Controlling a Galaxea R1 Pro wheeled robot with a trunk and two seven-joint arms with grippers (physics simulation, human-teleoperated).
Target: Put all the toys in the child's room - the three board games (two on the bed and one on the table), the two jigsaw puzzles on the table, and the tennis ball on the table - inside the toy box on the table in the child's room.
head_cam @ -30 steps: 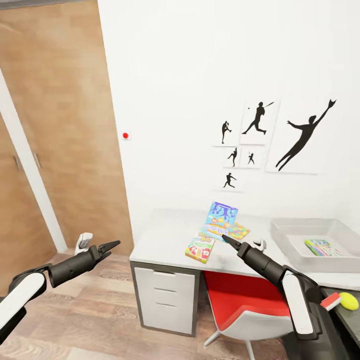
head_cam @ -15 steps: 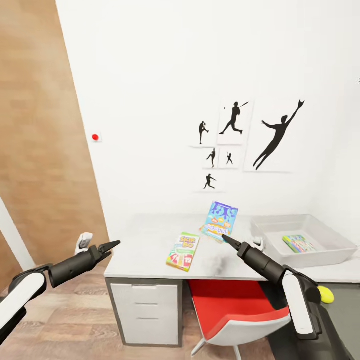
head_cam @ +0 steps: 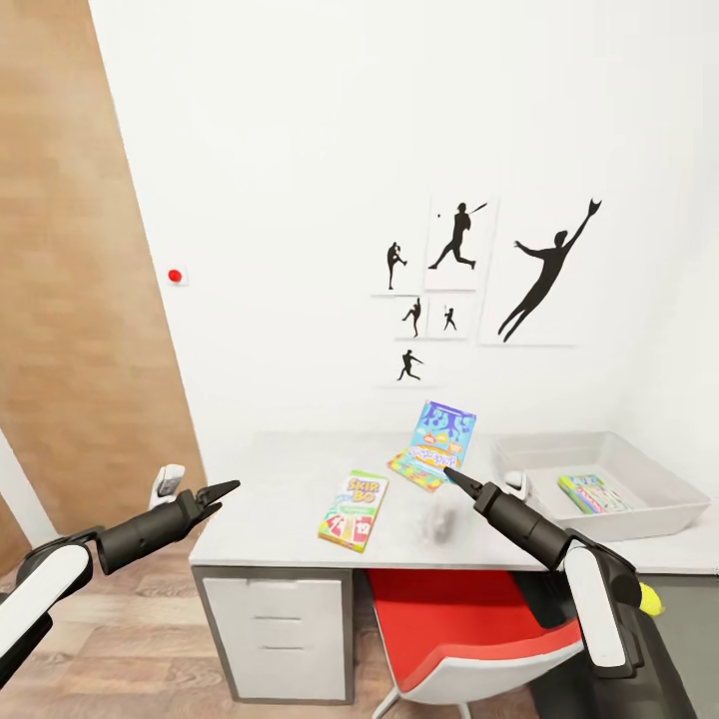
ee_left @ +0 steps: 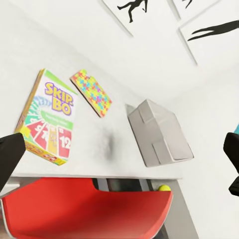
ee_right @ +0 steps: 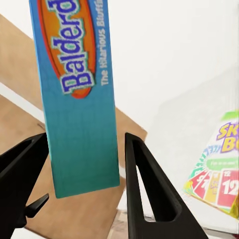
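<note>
Progress on the tidying: how is it judged?

As early. One green-edged board game (head_cam: 591,492) is seen lying in the toy box (head_cam: 609,526); the rest is judged to be left.

What is held?

A blue board game (head_cam: 441,434) is gripped by its lower edge between the fingers of the right gripper (head_cam: 451,477) and is carried upright, clear of the table (head_cam: 280,479). The left gripper (head_cam: 222,491) is held out with its jaws spread and nothing between them, short of the table's edge.

What is found outward from the right gripper?

Just beyond it, under the raised game, one jigsaw puzzle (head_cam: 414,469) is seen flat on the table. The SKIP-BO box (head_cam: 353,510) is found a little to that gripper's left, between the two grippers and nearer the right one. The toy box is placed to its right and slightly beyond. The tennis ball (head_cam: 650,597) is glimpsed back behind the gripper, low by the arm. A second puzzle cannot be made out.

What is called for next?

A swing to the right, it is judged, so the game can be lowered into the toy box.
</note>
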